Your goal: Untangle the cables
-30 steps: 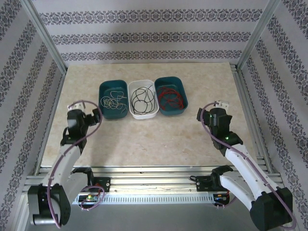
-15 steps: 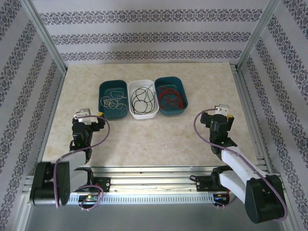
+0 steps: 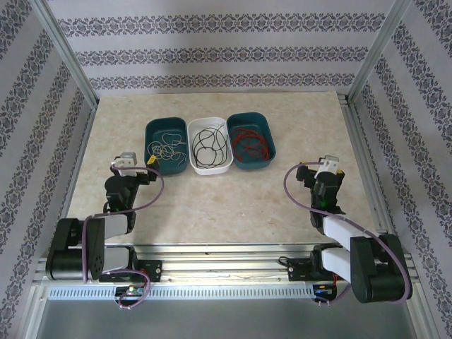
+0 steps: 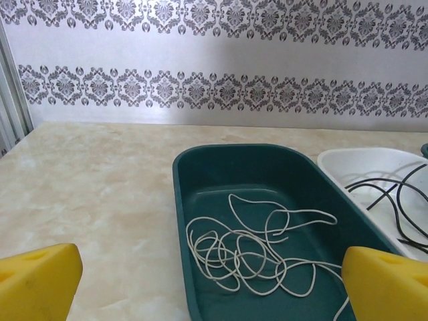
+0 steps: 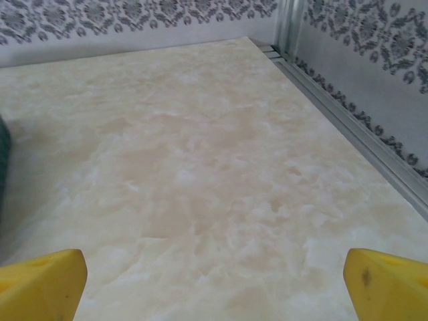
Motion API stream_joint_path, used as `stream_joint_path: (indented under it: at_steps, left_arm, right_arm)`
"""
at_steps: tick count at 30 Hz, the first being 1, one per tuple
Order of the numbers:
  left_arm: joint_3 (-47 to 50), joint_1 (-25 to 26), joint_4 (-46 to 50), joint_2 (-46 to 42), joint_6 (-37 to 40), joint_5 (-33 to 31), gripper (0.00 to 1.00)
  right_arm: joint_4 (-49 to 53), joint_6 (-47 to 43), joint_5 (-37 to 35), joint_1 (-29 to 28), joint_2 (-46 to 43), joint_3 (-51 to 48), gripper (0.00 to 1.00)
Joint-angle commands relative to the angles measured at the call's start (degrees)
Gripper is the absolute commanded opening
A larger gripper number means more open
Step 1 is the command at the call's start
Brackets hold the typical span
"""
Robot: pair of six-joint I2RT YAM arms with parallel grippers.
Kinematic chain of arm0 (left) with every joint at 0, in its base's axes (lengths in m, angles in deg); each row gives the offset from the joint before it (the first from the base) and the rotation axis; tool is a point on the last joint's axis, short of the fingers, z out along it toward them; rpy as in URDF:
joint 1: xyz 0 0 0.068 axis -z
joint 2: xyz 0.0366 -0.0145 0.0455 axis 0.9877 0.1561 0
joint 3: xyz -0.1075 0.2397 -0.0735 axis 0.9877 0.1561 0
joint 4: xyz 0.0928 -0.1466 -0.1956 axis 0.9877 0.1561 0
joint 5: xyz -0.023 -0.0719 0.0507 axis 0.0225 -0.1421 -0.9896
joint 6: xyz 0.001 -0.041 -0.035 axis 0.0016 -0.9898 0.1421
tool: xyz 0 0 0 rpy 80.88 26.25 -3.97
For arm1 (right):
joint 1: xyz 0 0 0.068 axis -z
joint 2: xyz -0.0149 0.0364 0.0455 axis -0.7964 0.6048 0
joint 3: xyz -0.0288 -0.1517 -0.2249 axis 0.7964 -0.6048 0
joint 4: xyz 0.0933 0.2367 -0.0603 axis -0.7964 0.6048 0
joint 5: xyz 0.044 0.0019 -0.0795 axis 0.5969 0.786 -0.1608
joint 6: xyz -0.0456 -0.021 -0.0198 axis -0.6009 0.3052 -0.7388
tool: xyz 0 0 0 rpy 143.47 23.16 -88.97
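Wide apart and empty, the left fingers [image 4: 37,281] and right fingers [image 5: 384,284]; cables [image 4: 231,254] lie by colour in three tubs [image 3: 210,169] on the tabletop [image 3: 226,205].

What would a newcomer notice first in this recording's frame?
Three bins stand in a row on the table: a left teal bin with whitish cables, a white bin with black cables, and a right teal bin with red cables. The left gripper and right gripper flank them on the near side, open and empty.
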Motion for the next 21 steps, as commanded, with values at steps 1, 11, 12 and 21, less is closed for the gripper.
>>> stream_joint_path:
  at_steps: [1,11,12,21]
  left_arm:
    - [1.29,-0.73,3.50,-0.03,2.27,1.11,0.99]
    - [-1.97,-0.49,-13.01,20.07,2.63,6.59,0.99]
    - [-2.20,-0.48,-13.38,20.74,2.71,6.83,0.99]
    - [-11.78,0.39,8.06,18.33,2.10,0.92,0.99]
  right_arm:
    - [-5.60,-0.03,3.66,0.51,1.77,0.70,0.98]
    - [-14.00,-4.89,9.03,0.91,10.76,3.15,0.98]
    - [-15.55,-4.97,9.31,1.06,12.10,3.02,0.98]
    - [-16.44,-3.85,9.14,1.92,22.54,8.31,0.98]
